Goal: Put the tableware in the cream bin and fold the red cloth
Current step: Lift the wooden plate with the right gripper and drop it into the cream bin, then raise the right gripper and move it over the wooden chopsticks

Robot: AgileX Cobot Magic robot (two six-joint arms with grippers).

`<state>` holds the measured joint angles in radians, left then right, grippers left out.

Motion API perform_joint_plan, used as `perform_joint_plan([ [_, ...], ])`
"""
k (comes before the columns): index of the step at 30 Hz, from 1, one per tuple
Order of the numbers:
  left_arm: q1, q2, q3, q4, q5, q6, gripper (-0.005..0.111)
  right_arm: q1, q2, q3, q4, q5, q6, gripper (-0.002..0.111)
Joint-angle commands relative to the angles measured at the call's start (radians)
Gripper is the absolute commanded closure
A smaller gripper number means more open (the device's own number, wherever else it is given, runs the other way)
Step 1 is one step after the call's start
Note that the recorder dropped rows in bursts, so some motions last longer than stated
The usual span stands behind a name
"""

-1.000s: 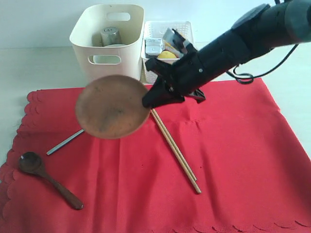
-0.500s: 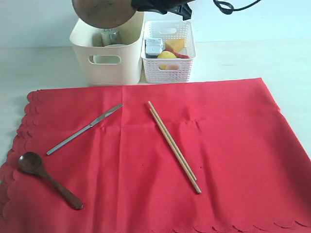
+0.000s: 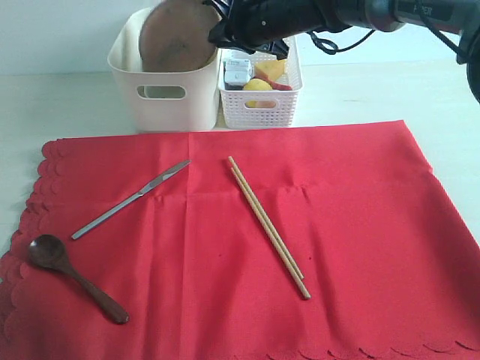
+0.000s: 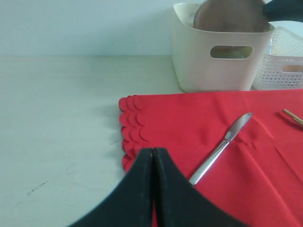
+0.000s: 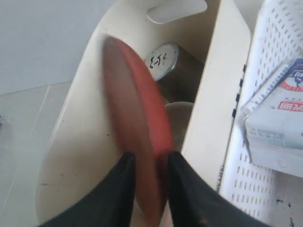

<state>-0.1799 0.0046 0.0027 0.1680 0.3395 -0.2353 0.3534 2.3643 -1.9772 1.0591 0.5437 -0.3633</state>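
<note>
Plate [image 3: 176, 37] has gone from over the red cloth [image 3: 360, 225] into the cream bin [image 3: 172, 105], upper left of frame. It stands on edge, rim down and face near upright. Right pincer [image 5: 147, 163] straddles its rim, slightly parted; blur hides whether it grips. Left pincer [image 4: 154, 153] is closed and empty. Knife [image 3: 131, 199], spoon [image 3: 75, 277] and chopsticks [image 3: 268, 225] are left.

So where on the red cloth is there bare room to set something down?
The red cloth is bare right of the chopsticks, and between them and the knife. Crowded inside the cream bin.
</note>
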Motion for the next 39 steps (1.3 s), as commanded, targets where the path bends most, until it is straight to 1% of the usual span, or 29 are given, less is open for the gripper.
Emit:
perform_joint_plan([
  [1,-0.006,-0.005,-0.003,0.003,-0.012,-0.004,0.105,-0.001,-0.033,-0.016,-0.009,0.040,0.001,0.070],
  [2,-0.006,-0.005,-0.003,0.003,-0.012,-0.004,0.105,-0.001,-0.044,-0.016,-0.020,0.049,0.001,0.068],
  [4,-0.006,-0.005,-0.003,0.003,-0.012,-0.004,0.105,-0.001,-0.062,-0.016,-0.046,0.065,0.001,0.066],
  [10,-0.006,-0.005,-0.003,0.003,-0.012,-0.004,0.105,-0.001,-0.152,-0.016,-0.223,0.214,0.001,0.067],
  [13,-0.006,-0.005,-0.003,0.003,-0.012,-0.004,0.105,-0.001,-0.196,-0.016,-0.328,0.314,0.017,0.070],
  [15,-0.006,-0.005,-0.003,0.003,-0.012,-0.004,0.105,-0.001,-0.222,-0.016,-0.382,0.361,0.060,0.075],
  [19,-0.006,-0.005,-0.003,0.003,-0.012,-0.004,0.105,-0.001,-0.270,-0.016,-0.462,0.420,0.152,0.092],
  [23,-0.006,-0.005,-0.003,0.003,-0.012,-0.004,0.105,-0.001,-0.328,0.023,-0.543,0.454,0.177,0.108],
  [26,-0.006,-0.005,-0.003,0.003,-0.012,-0.004,0.105,-0.001,-0.382,0.092,-0.597,0.441,0.191,0.108],
  [33,-0.006,-0.005,-0.003,0.003,-0.012,-0.004,0.105,-0.001,-0.535,0.292,-0.600,0.359,0.152,0.108],
  [39,-0.006,-0.005,-0.003,0.003,-0.012,-0.004,0.105,-0.001,-0.633,0.385,-0.600,0.343,0.122,0.108],
])
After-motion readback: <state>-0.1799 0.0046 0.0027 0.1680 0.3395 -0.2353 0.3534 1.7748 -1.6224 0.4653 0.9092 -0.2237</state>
